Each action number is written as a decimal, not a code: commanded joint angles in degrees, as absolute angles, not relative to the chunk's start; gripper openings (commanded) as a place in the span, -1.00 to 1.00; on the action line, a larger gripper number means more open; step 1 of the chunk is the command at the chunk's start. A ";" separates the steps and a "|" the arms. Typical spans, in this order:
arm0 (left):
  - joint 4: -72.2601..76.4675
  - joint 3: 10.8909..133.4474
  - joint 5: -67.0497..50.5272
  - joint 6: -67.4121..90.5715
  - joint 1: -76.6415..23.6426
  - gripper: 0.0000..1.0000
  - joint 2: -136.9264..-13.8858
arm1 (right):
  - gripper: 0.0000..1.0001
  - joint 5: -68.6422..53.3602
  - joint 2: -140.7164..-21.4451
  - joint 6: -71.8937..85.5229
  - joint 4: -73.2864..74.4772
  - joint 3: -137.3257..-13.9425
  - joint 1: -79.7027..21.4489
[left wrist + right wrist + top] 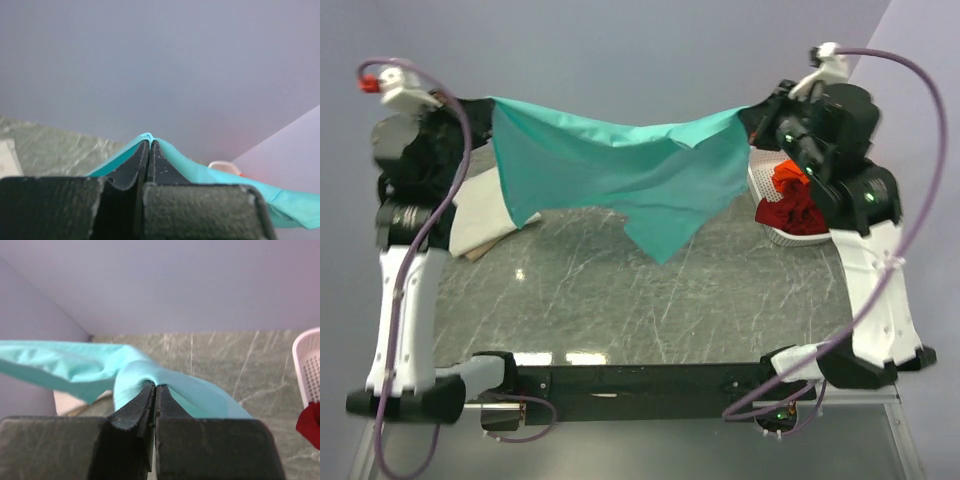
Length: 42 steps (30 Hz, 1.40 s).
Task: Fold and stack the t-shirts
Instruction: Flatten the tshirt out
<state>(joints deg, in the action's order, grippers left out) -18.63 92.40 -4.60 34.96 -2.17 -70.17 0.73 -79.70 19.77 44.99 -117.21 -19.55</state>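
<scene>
The left gripper (149, 142) pinched 1 end of the teal t-shirt (620, 170), above the cream t-shirt (480, 215) lying far left on the table (620, 300). The teal t-shirt hung in the air between the 2 grippers. The right gripper (154, 386) pinched its other end, near the basket (307, 365) holding the orange t-shirt (787, 175) and the dark red t-shirt (790, 212).

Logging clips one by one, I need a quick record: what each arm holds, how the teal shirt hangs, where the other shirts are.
left gripper: jaws shut on one edge of the teal t-shirt
right gripper: jaws shut on its opposite edge
teal t-shirt: stretched between both arms above the table, one tip hanging down
cream t-shirt: on the table, left side
basket: right side, holding the orange t-shirt and dark red t-shirt
</scene>
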 commanded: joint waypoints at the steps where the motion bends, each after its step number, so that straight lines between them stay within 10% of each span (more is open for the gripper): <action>1: -13.80 91.77 -1.76 35.86 -2.02 -0.99 -61.71 | -1.00 3.43 -71.74 18.63 39.04 -118.31 -19.25; 13: -11.52 85.44 0.62 36.83 -2.02 -0.99 -46.58 | -1.00 4.22 -58.01 17.31 27.78 -114.52 -19.25; 42: -23.37 80.94 -13.71 31.82 -1.67 -0.99 -61.09 | -1.00 7.38 -72.25 14.77 27.68 -105.38 -17.31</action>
